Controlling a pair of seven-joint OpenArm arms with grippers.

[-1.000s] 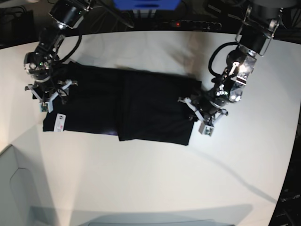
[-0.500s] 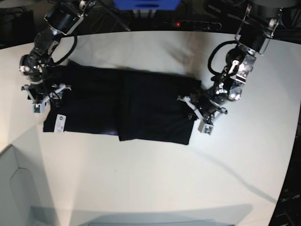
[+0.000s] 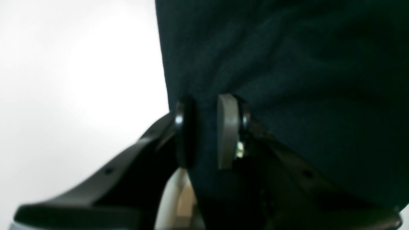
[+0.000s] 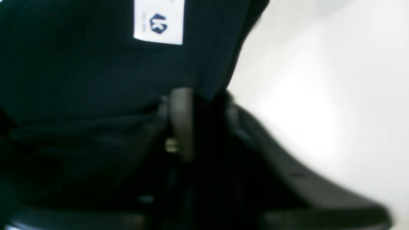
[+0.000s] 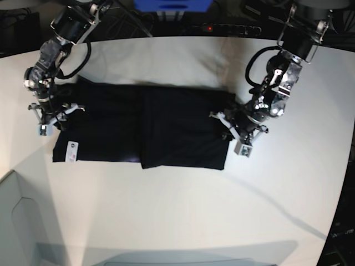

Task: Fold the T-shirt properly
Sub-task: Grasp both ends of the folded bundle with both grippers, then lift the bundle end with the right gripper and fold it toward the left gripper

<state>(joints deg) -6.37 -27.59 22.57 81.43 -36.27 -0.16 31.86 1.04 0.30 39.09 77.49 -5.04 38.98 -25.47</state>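
Lying flat on the white desk [image 5: 183, 210], half-folded T-shirt [image 5: 166, 130]; left fingers [image 3: 227, 131] and right fingers [image 4: 182, 123] both pinching opposite edges (thin hold). Risk: cloth slipping out, fold skewing.

2 black arms [image 5: 280, 66], looped cables, grey-padded pincers [image 3: 207, 131].

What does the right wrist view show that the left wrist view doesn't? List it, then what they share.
Only the right wrist view shows the small white label with a dark logo on the T-shirt, with the right gripper closed on the cloth's edge. Only the left wrist view shows the left gripper, its pads pinching a fold of the shirt's plain fabric. Both share the black shirt beside bare white table.
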